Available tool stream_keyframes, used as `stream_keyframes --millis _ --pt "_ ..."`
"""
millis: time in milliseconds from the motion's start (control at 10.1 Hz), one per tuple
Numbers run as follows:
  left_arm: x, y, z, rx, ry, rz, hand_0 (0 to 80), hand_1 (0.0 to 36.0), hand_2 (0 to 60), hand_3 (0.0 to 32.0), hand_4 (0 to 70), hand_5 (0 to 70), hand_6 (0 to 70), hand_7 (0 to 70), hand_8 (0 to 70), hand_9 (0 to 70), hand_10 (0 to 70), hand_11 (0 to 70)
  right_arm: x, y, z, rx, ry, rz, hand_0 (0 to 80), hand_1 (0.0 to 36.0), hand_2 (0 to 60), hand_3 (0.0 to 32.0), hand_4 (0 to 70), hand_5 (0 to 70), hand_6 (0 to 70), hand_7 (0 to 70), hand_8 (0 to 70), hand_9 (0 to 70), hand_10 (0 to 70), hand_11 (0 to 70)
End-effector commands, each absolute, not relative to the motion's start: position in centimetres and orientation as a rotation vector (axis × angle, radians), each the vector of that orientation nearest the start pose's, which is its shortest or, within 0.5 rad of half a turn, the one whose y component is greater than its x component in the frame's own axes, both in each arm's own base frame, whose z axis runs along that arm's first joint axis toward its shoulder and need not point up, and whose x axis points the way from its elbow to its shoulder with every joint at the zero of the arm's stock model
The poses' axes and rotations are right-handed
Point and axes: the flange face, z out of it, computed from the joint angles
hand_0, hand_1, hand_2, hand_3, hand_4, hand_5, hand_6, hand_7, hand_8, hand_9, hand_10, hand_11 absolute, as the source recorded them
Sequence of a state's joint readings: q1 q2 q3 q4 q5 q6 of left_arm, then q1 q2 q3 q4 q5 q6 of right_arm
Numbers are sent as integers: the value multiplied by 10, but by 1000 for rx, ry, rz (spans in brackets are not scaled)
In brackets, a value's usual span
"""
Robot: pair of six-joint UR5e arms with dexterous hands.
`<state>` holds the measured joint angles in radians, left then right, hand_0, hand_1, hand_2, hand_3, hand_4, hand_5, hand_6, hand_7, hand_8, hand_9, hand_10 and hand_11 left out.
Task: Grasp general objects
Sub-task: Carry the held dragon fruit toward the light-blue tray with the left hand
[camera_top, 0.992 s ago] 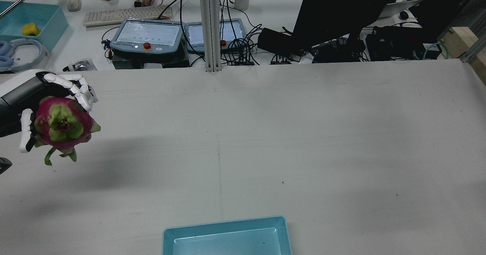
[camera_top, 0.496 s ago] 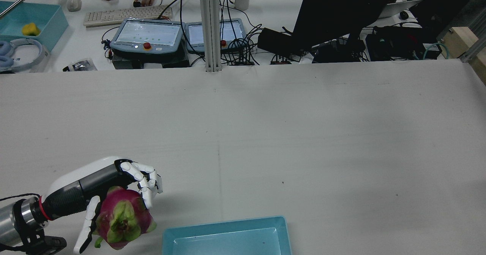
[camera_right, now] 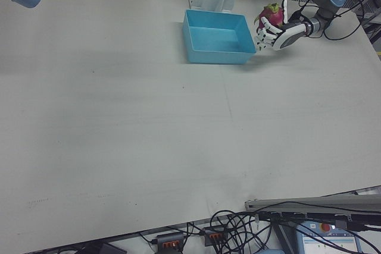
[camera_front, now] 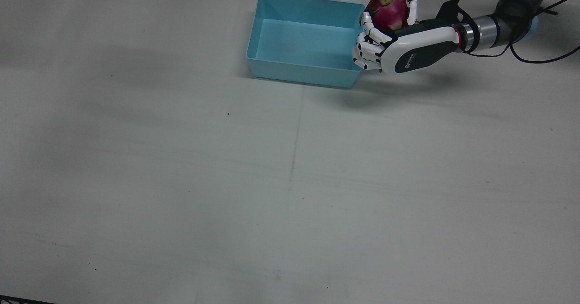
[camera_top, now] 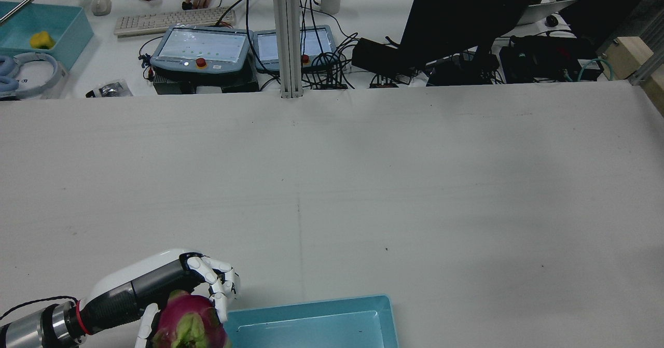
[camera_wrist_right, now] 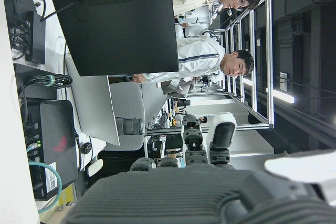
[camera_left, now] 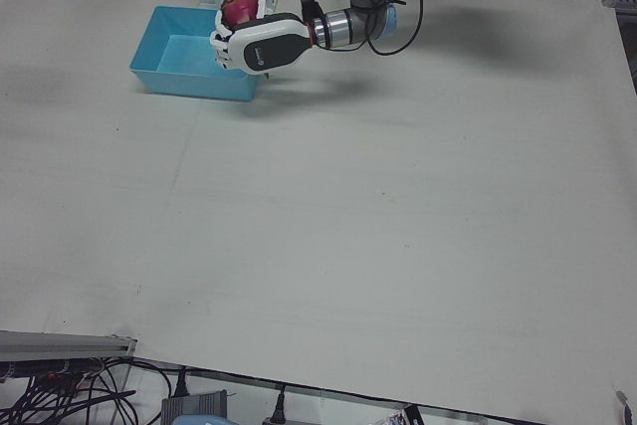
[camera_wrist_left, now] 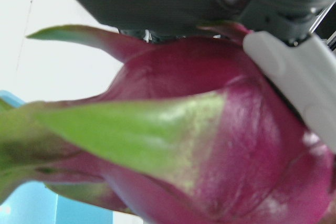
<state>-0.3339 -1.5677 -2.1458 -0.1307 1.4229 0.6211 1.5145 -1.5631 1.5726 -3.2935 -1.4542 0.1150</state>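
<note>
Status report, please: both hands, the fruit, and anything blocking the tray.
Left hand shut on magenta, green-tipped dragon fruit, beside light blue plastic tray. Right hand's fingers apart, holding nothing. Nothing blocking tray.

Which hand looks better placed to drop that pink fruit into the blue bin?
The left hand. It already grips the fruit and hangs right beside the bin's edge. The right hand shows only in its own camera, away from the bin.

We see the left hand [camera_right: 275,34] holding a dragon fruit [camera_right: 271,15] aloft. It hangs just beside the blue bin [camera_right: 215,56] on the tabletop [camera_right: 149,141].
</note>
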Motion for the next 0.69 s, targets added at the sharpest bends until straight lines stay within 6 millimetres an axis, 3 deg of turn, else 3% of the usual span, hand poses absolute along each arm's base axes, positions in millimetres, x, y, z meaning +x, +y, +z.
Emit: stream_keyframes --millis 0,99,298,397,595 --pt "414 -266 385 -695 2306 -809 757 0 0 0 700 700 472 700 476 509 328 453 118 -487 696 36 1984 -2277 0 0 0 0 0 0 0 0 0 0 0 0" --pt "417 -264 380 -705 2306 -807 753 0 0 0 700 700 473 700 476 510 329 454 118 -487 696 36 1984 -2277 0 0 0 0 0 0 0 0 0 0 0 0" --pt "401 -264 347 -707 2327 -802 753 0 0 0 700 700 476 700 476 507 326 451 118 -486 697 35 1981 -2280 0 0 0 0 0 0 0 0 0 0 0 0" --pt "397 -262 333 -712 2323 -800 793 0 0 0 700 700 480 700 471 500 320 443 118 -487 696 36 1984 -2277 0 0 0 0 0 0 0 0 0 0 0 0" --pt "408 -266 301 -727 2332 -792 797 0 0 0 700 700 476 700 464 489 314 436 118 -487 696 36 1984 -2277 0 0 0 0 0 0 0 0 0 0 0 0"
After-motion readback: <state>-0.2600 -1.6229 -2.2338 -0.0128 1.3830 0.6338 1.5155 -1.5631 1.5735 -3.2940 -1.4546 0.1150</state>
